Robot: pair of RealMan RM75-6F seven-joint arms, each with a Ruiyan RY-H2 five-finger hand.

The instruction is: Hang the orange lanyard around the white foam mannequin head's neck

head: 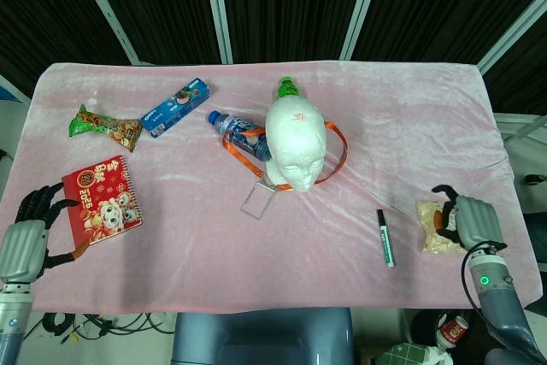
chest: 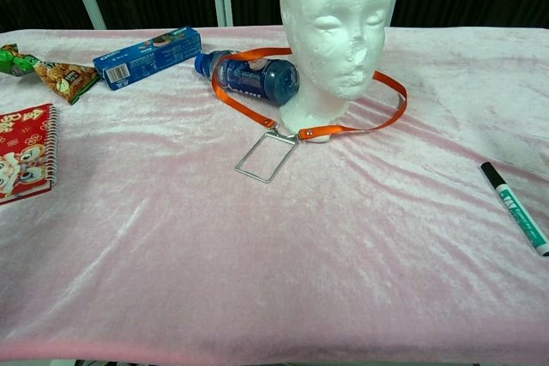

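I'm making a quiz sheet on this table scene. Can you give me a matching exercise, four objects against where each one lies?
Objects:
1. orange lanyard
2. red spiral notebook
3. green-and-white marker pen
4. blue plastic bottle

Places:
A. near the table's left edge, close to the left robot hand
B. lying on its side against the white foam mannequin head, under the strap
C. looped around the mannequin head's base, its clear badge holder on the pink cloth in front
D. alone on the cloth, between the mannequin head and the right robot hand

Pairs: 1-C, 2-A, 3-D, 4-B
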